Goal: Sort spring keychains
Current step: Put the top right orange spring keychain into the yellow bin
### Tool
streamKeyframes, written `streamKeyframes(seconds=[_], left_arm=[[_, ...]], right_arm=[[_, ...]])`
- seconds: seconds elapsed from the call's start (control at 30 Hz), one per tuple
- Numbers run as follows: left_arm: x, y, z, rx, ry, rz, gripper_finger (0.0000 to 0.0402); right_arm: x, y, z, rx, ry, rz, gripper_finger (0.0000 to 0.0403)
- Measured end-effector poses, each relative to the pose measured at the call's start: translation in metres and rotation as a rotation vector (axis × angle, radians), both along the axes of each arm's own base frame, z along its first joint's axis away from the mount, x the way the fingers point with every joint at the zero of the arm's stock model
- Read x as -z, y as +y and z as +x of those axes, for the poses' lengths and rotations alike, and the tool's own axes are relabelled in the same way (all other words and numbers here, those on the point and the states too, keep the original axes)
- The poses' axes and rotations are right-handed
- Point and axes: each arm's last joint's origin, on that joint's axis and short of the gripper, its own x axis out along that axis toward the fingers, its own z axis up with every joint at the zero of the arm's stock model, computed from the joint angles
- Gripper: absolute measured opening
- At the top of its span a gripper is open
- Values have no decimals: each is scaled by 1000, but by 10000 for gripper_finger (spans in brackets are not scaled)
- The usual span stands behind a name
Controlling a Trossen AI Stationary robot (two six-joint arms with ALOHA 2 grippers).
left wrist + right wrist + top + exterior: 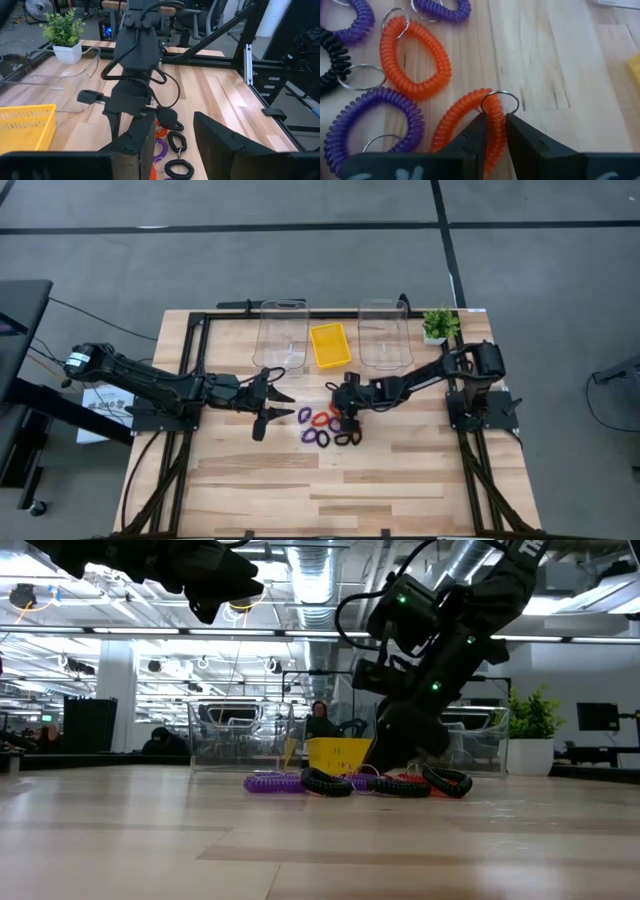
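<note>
Several spring keychains [325, 426] in purple, orange and black lie flat in a loose pile at the table's middle. My right gripper [495, 128] points steeply down at the pile's far right side. Its fingers are a narrow gap apart and stand on either side of an orange keychain [470, 125], right beside its metal ring [501, 102]. That keychain lies on the wood. My left gripper [272, 410] hangs open above the table, left of the pile, with nothing between its fingers. My right gripper comes from above, slanting down, with its fingertips [479, 131] across the orange keychain's coil [495, 111] next to the ring. The coil fills the gap between them. I cannot tell whether the fingers touch it. The keychain lies flat on the table.
Along the far edge stand two clear plastic bins [281, 335] [385, 335] with a yellow tray [330, 345] between them. A small potted plant [437, 323] is at the far right corner. Bare wood lies toward the near edge.
</note>
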Motion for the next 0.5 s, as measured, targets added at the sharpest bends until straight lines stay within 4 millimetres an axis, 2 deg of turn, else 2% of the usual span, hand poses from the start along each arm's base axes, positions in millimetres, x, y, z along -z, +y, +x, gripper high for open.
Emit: streamKeyframes(seconds=[0.2,0.4,0.5], left_arm=[[0,0,0,-2,0,1,131],[0,0,0,-2,1,1,131],[0,0,0,-2,1,1,131]], right_arm=[[2,-6,0,12,9,12,59],[-6,-5,-1,8,4,9,17],[-12,-3,0,9,-4,-3,9]])
